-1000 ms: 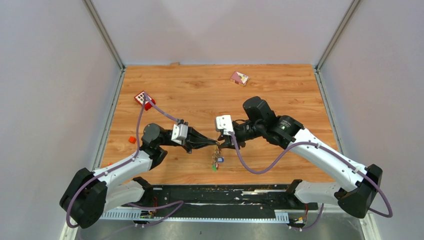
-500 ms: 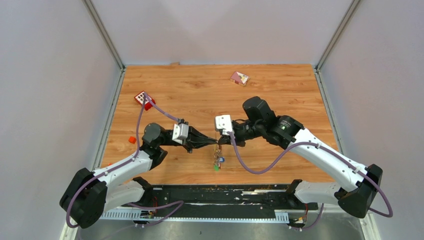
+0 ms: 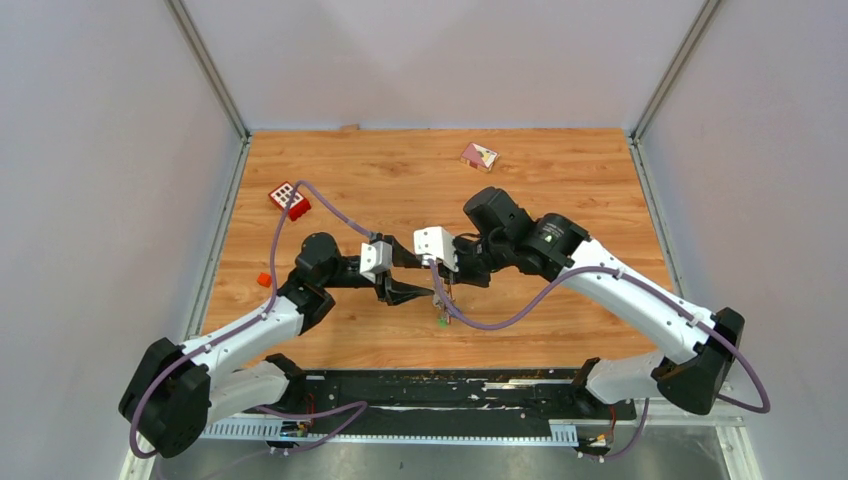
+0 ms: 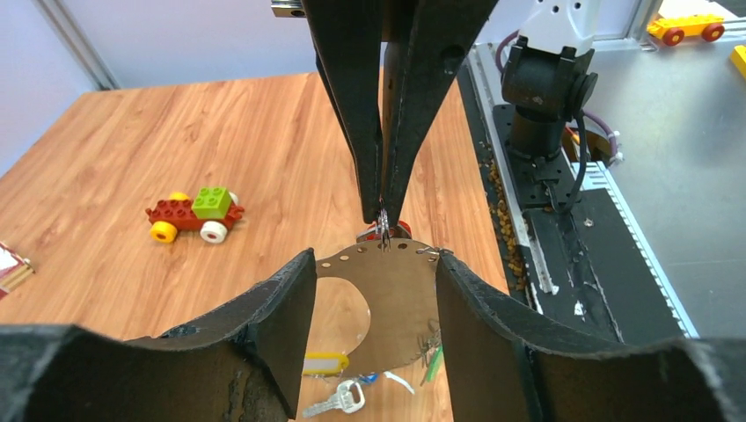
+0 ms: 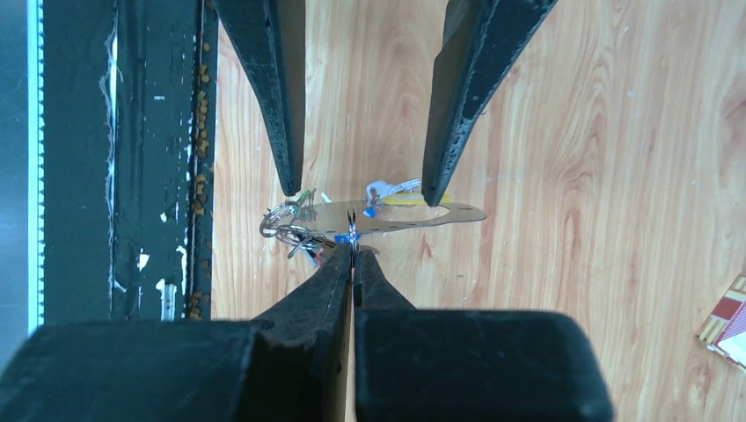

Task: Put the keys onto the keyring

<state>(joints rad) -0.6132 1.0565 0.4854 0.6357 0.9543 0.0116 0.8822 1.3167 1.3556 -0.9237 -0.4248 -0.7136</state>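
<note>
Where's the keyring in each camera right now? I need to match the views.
Top external: the keyring just below centre, small.
Left wrist: the keyring low centre, flat-on.
Right wrist: the keyring mid-frame, edge-on.
Shared landmark: the right gripper pinching its edge.

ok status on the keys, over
Left tool open, straddling the keyring. Right tool shut on the keyring's edge, keys hanging below. Toy car off to the side, nothing in the way.
</note>
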